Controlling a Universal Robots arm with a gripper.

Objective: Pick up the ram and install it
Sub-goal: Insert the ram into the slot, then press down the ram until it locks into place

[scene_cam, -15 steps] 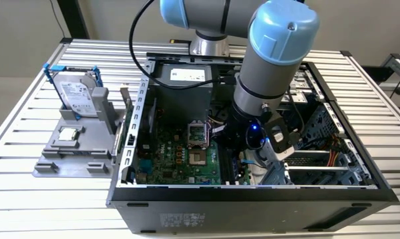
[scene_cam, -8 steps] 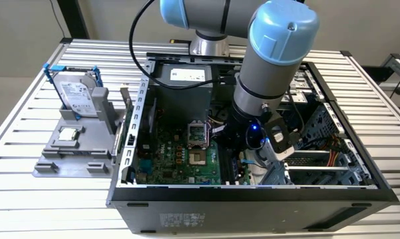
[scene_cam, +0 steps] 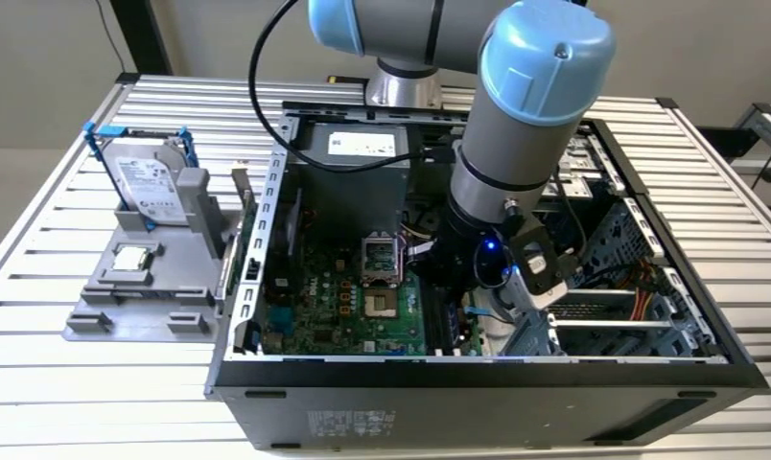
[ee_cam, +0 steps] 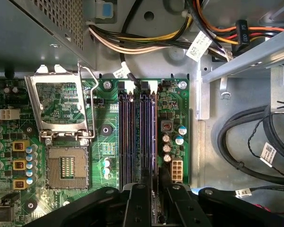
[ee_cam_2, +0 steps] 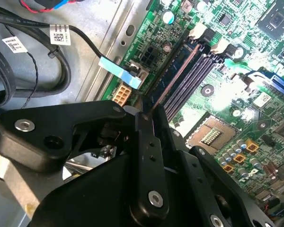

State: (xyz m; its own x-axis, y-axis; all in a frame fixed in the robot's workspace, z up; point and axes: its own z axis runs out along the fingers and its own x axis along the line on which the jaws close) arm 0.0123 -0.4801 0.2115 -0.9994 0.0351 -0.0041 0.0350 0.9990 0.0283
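My gripper is low inside the open computer case, over the black memory slots of the green motherboard. The ram appears edge-on as a thin strip, standing along the outermost slot, the one nearest the board's edge. In both wrist views the black fingers stand apart at its near end, so my gripper is open, not shut on the ram. In the second wrist view my gripper meets the strip where the slot begins. Whether the ram is fully seated I cannot tell.
The open processor socket with its raised metal frame lies beside the slots. Black cables and a wire bundle run along the case floor. Outside the case a grey holder carries a hard drive and a square chip.
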